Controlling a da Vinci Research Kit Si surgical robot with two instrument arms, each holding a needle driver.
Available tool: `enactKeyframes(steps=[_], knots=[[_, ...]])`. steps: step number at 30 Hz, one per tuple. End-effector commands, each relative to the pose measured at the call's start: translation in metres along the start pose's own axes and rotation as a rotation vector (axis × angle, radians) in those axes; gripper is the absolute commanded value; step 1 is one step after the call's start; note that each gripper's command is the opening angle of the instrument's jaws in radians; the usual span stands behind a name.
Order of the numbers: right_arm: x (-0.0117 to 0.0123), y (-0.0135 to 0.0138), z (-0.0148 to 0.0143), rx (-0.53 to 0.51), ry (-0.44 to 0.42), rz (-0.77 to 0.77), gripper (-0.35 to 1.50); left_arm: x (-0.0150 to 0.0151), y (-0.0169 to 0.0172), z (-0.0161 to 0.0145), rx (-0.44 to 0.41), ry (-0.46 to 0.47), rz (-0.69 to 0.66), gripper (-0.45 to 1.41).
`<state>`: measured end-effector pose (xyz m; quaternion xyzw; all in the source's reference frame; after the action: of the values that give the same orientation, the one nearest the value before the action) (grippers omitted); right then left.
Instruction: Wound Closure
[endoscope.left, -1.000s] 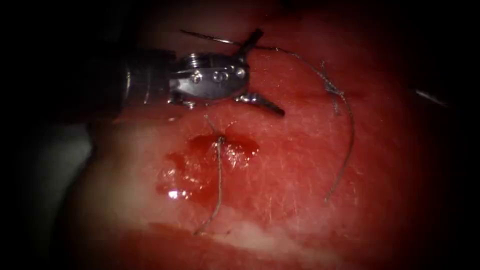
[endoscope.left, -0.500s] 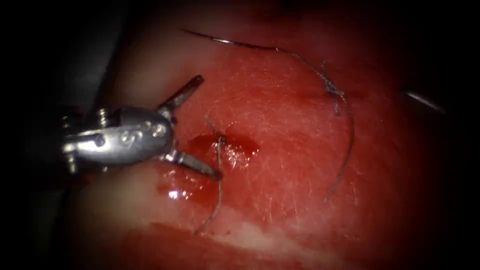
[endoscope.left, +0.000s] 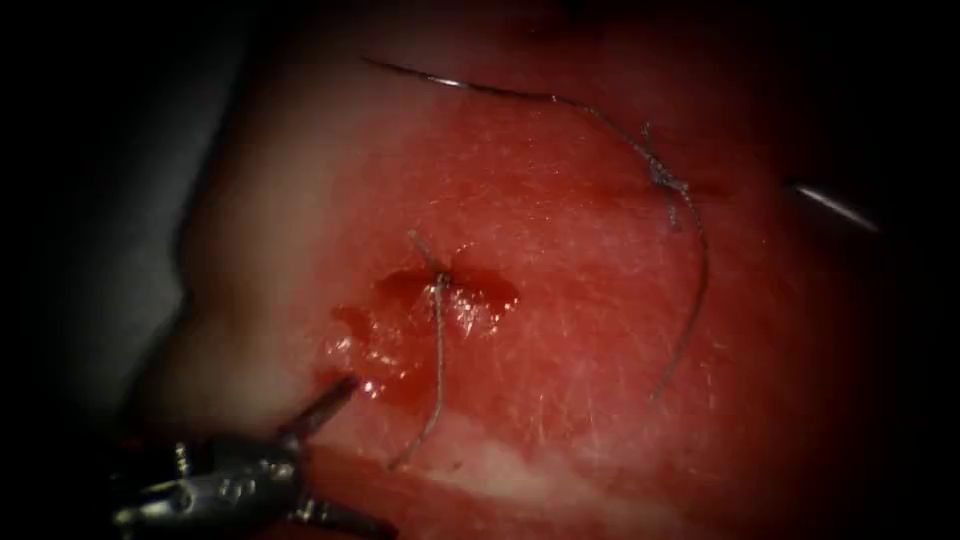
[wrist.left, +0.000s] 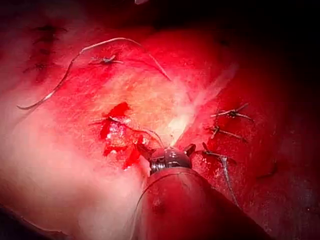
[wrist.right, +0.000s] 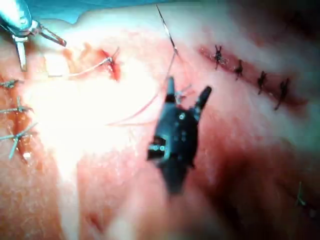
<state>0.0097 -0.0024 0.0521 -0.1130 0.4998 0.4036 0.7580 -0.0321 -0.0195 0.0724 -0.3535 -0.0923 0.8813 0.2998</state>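
Jaws of the left tool (endoscope.left: 368, 455) apart, clamped on nothing, one tip just touching the edge of the red fluid (endoscope.left: 372, 352) on the left of the cut (endoscope.left: 447, 292), the other lower and off toward the near edge of the tissue (endoscope.left: 560, 330). Same spread seen from the left wrist view, tips either side of a pale patch of tissue.

Jaws of the right tool (wrist.right: 188, 87) likewise apart and empty in the right wrist view, poised over the tissue near a strand of thread.

Between the two, a stitch (endoscope.left: 440, 280) across the cut, knotted, with one short tail up and to the left and one long tail (endoscope.left: 436, 370) down toward the near edge. Red fluid pooled around the knot and to its left.

Farther out, the needle (endoscope.left: 455, 84) lying loose on the tissue beyond the cut, held by neither tool; cannot tell whether its point is in the tissue. From its right end, thread (endoscope.left: 700, 290) off to a small knot (endoscope.left: 665, 181) on the right of the cut, then curving down, well apart from the stitch.

Rows of finished stitches (wrist.right: 250, 75) elsewhere on the tissue in both wrist views.
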Motion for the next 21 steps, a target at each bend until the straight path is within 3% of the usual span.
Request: enactKeyframes(steps=[1,7,16,21], knots=[[-0.0005,-0.0011,0.0009,0.01,0.001,0.002,1.01,-0.0005,0.0003,0.0014,0.006,0.001,-0.005,0.98],[-0.0003,-0.0028,0.0016,0.021,-0.01,0.005,0.99,-0.0021,0.0007,0.0043,0.024,0.004,-0.076,0.93],[-0.0004,-0.0037,0.0022,0.027,-0.016,0.004,0.98,-0.0031,0.0007,0.0063,0.012,0.012,-0.114,0.51],[-0.0006,-0.0038,0.0023,0.027,-0.018,0.003,0.96,-0.0027,0.0005,0.0064,-0.01,0.016,-0.115,0.15]])
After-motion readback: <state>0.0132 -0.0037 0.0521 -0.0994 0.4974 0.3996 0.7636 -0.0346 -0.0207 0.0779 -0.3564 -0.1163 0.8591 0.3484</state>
